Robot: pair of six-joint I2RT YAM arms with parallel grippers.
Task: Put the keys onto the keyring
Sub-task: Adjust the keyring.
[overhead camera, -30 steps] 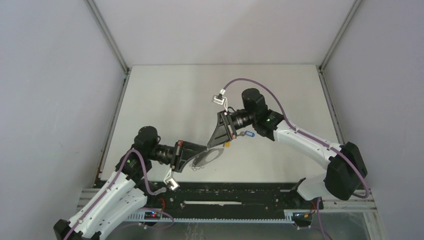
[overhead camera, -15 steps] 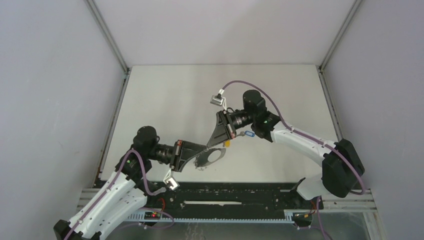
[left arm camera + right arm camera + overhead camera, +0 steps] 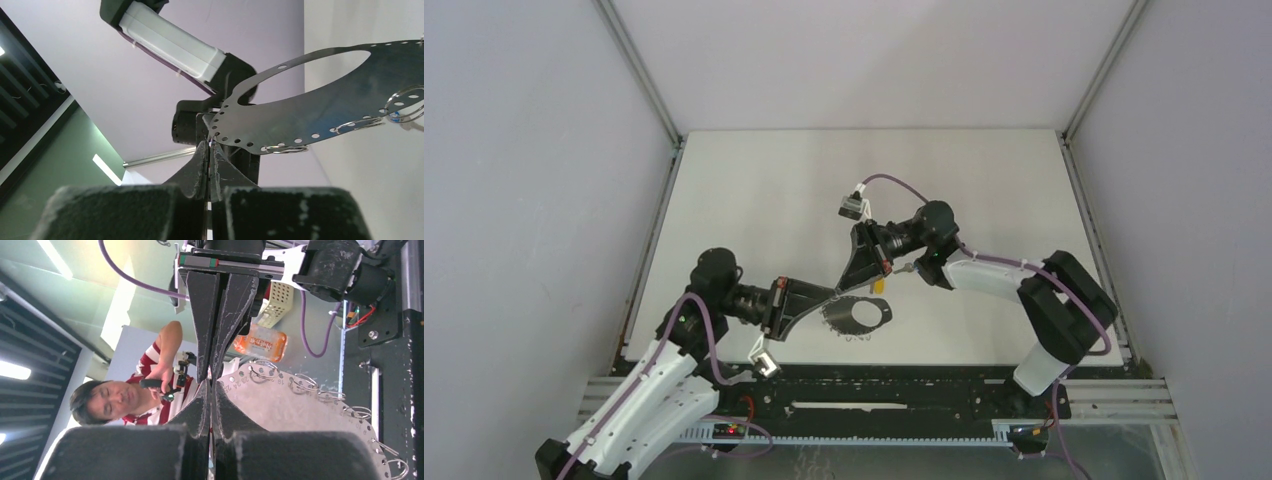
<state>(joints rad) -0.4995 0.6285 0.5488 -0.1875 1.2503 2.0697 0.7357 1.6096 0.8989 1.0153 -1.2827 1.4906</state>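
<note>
Spanning the gap between the two arms, the keyring (image 3: 833,319) is seen as a flat grey metal hoop with a wide central opening, carried roughly level near the front of the pale worktop (image 3: 764,200). Small round holes (image 3: 237,141) are punched along its rim, and thin wire loops (image 3: 263,369) are threaded through several of them along one edge. The left claw (image 3: 831,297) is closed on the left rim of the hoop, and in the left wrist view the plate's edge is pinched between its two fingertips. The right claw (image 3: 845,288) is held out roughly level from the far side and is fully closed, its tips set against the same stretch of rim, almost tip to tip with the left claw. Whether the rim is actually caught between the right fingers cannot be told from either wrist view. A key with a yellow head (image 3: 877,285) is seen just beside the right claw, close to the far edge of the hoop and not threaded on any loop. It cannot be told whether this key is lying flat on the worktop.
</note>
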